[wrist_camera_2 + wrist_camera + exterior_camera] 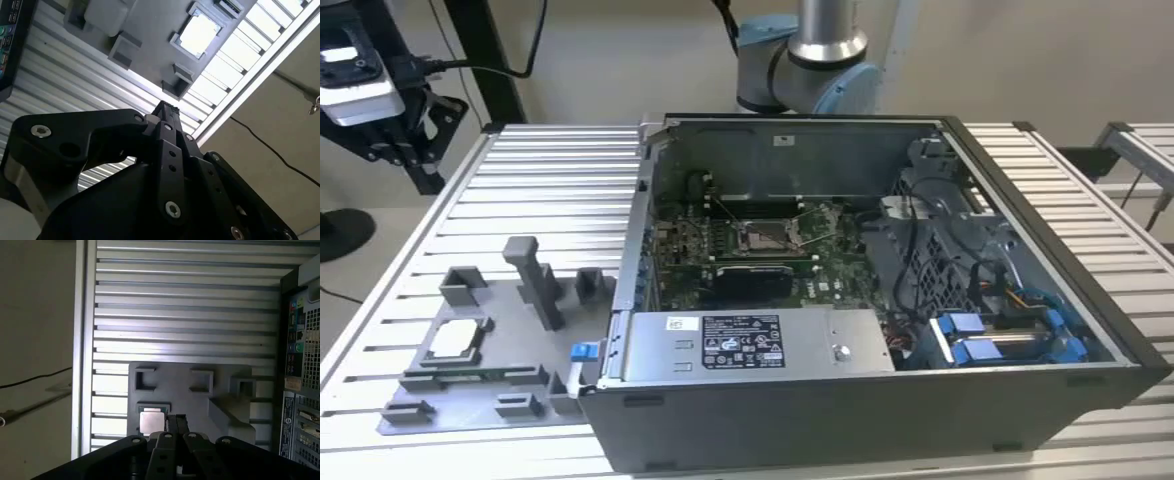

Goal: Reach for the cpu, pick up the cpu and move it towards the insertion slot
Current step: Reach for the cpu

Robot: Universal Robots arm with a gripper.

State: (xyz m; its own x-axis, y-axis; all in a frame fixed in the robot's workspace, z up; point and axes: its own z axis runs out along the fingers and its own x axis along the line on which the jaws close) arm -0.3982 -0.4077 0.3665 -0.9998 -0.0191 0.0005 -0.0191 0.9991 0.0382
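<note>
Chip (151,421) sits untouched in its grey holder (175,385); jaws hover well away from it, clenched on nothing; pickup and carry to socket (765,237) not yet done.

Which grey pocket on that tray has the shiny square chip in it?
The square-framed pocket farthest from the computer case holds the cpu; the others lack one.

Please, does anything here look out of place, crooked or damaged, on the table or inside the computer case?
Nothing stands out. The cpu lies flat and square in its recess on the grey fixture, and the insertion slot inside the open case shows no visible damage. Nothing looks spilled on the slatted table.
</note>
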